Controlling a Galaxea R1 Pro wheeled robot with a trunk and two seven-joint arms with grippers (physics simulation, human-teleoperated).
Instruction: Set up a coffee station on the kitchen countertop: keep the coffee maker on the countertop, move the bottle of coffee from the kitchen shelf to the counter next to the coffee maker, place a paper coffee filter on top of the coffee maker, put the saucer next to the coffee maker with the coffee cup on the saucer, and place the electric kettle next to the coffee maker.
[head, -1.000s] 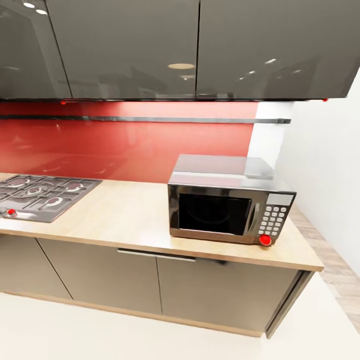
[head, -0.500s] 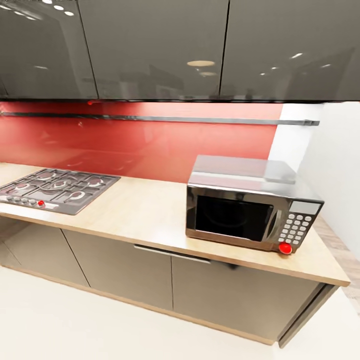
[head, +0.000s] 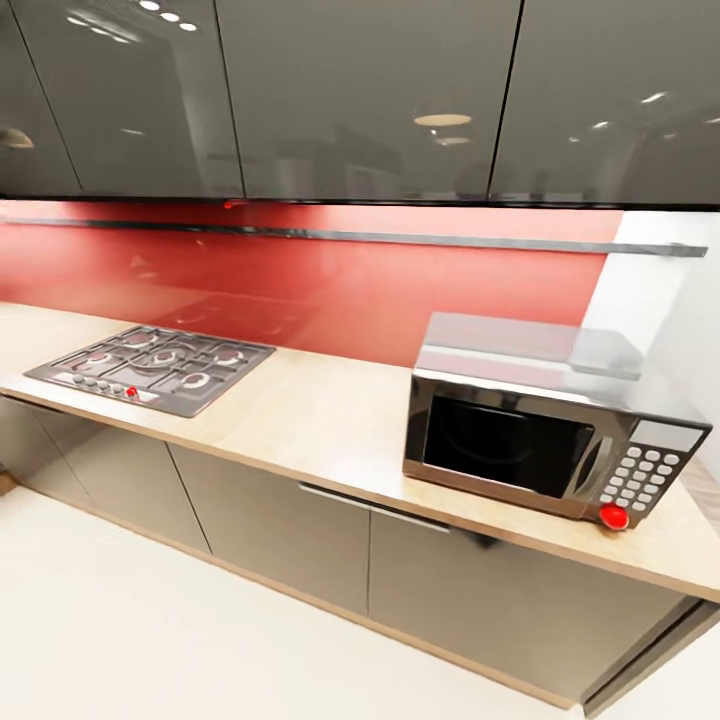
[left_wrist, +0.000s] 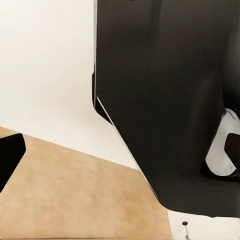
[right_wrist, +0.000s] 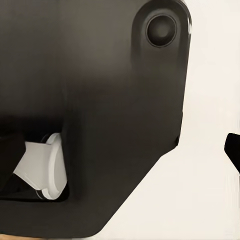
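Note:
The kitchen countertop (head: 330, 420), a light wood-tone worktop, runs across the head view over glossy dark grey cabinets (head: 270, 520). The coffee maker, bottle of coffee, paper coffee filter, saucer, coffee cup, electric kettle and kitchen shelf are out of view. In the left wrist view my left gripper (left_wrist: 120, 155) is open, with one black fingertip (left_wrist: 10, 155) at each side edge, in front of the robot's black body and a tan floor. My right gripper (right_wrist: 120, 150) is open too, one fingertip (right_wrist: 234, 145) at the picture's edge, facing the same black body.
A black and silver microwave (head: 540, 440) with a red knob stands at the counter's right end. A gas cooktop (head: 155, 365) is set into the counter at the left. Dark upper cabinets (head: 370, 90) hang over a red backsplash (head: 300, 280). Pale floor (head: 150, 630) lies in front.
The whole head picture has slid to the right, so the camera has moved. The cooktop now shows in full and the microwave sits nearer the right edge.

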